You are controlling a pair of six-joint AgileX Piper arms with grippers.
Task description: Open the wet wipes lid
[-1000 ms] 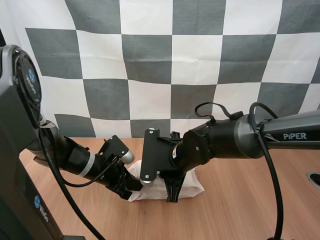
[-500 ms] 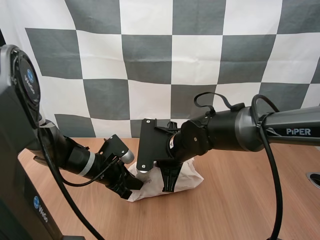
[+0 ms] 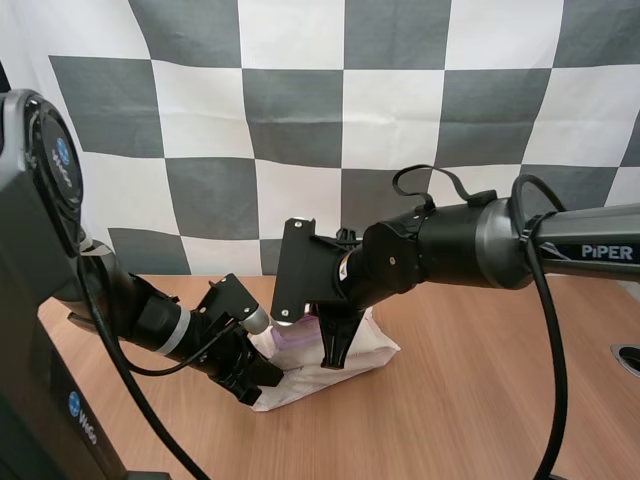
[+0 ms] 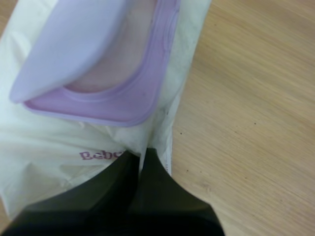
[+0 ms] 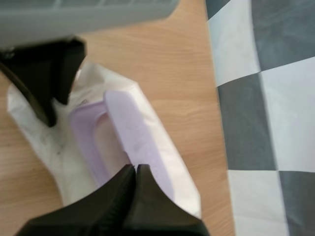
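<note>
A white wet wipes pack (image 3: 352,352) lies on the wooden table (image 3: 480,400), its near end lifted a little. Its lilac lid (image 3: 297,338) stands raised from the lilac frame (image 4: 123,105). In the left wrist view the lid (image 4: 64,54) hangs open over the frame. My left gripper (image 3: 266,380) is shut on the pack's white edge seam (image 4: 167,142), seen close up as my left gripper (image 4: 141,156). My right gripper (image 3: 335,355) is shut and empty just above the lid (image 5: 130,132).
Bare wood surrounds the pack on the right and in front. A small round metal fitting (image 3: 628,356) sits at the table's far right edge. The two arms cross close together over the pack.
My right gripper has risen, and the lid has swung up from the frame. The pack has shifted and tilted slightly. My left gripper has held its place.
</note>
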